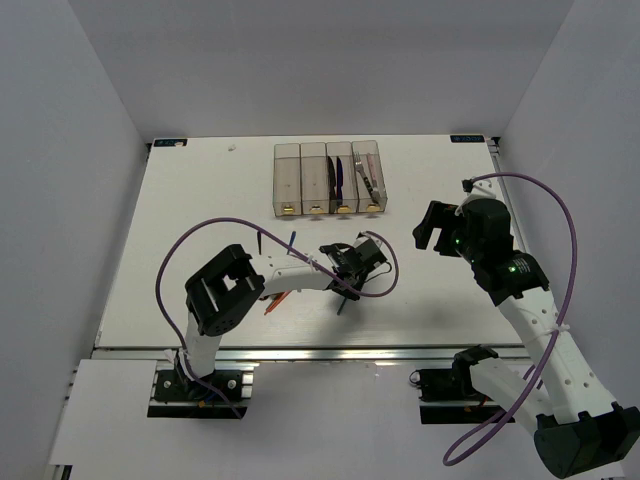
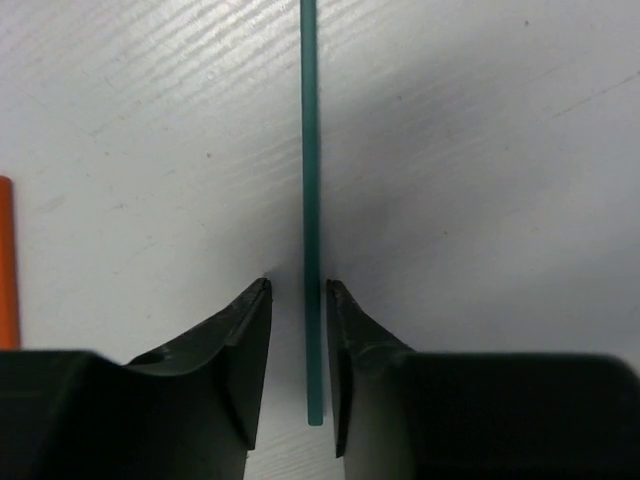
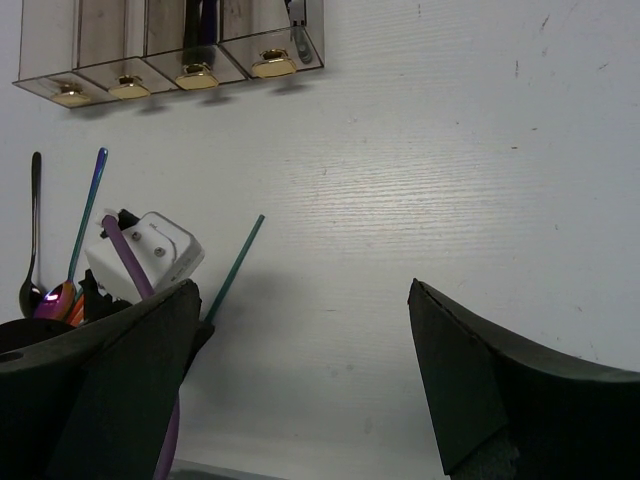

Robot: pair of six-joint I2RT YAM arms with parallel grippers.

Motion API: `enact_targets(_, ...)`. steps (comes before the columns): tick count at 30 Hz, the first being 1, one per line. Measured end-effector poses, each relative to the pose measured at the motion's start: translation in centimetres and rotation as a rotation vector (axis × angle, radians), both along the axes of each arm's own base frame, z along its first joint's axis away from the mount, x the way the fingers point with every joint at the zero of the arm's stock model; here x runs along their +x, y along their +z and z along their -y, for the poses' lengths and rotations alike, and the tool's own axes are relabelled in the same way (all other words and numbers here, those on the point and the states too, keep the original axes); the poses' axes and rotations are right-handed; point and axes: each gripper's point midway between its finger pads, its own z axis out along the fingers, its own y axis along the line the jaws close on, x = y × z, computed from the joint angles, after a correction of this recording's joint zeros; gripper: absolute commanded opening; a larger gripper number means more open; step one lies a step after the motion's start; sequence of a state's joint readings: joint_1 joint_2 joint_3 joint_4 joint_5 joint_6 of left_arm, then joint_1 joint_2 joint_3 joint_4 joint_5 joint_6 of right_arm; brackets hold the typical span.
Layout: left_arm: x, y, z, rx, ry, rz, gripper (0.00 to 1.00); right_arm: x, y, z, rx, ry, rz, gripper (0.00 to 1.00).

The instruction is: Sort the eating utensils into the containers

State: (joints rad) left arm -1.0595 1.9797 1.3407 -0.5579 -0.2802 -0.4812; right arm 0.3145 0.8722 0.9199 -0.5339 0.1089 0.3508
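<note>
A teal chopstick (image 2: 311,150) lies flat on the white table; its end sticks out below my left gripper in the top view (image 1: 342,303). My left gripper (image 2: 298,285) is low over it. Its jaws are narrowly apart and straddle the chopstick's near end, which is close to the right finger (image 2: 345,340). My right gripper (image 3: 303,285) is wide open and empty, above bare table at the right (image 1: 432,228). The four joined containers (image 1: 329,180) stand at the back. The two right ones hold dark, pinkish and silver utensils. The chopstick also shows in the right wrist view (image 3: 235,265).
An orange-red utensil (image 1: 272,305) lies left of the chopstick, with its end at the left wrist view's edge (image 2: 5,260). A blue utensil (image 1: 290,240) lies behind my left arm. A black spoon (image 3: 33,230) and an iridescent blue spoon (image 3: 88,215) lie beyond. Purple cables loop over both arms.
</note>
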Motion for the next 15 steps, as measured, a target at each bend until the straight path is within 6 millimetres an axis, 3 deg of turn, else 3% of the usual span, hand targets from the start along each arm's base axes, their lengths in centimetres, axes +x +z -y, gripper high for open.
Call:
enact_targets(3, -0.6, -0.1, 0.1, -0.035, 0.003, -0.019, 0.23, 0.0, 0.0, 0.0, 0.001, 0.0, 0.0, 0.89)
enact_targets(6, -1.0, -0.2, 0.6, -0.066, -0.002, -0.038, 0.0, 0.0, 0.0, 0.0, 0.001, 0.0, 0.0, 0.89)
enact_targets(12, -1.2, 0.0, 1.5, -0.11, -0.005, -0.054, 0.0, 0.0, 0.0, 0.0, 0.0, 0.001, 0.001, 0.89)
enact_targets(15, -0.4, 0.3, 0.8, -0.088, 0.032, -0.037, 0.0, 0.0, 0.1, 0.0, -0.002, 0.002, 0.003, 0.89)
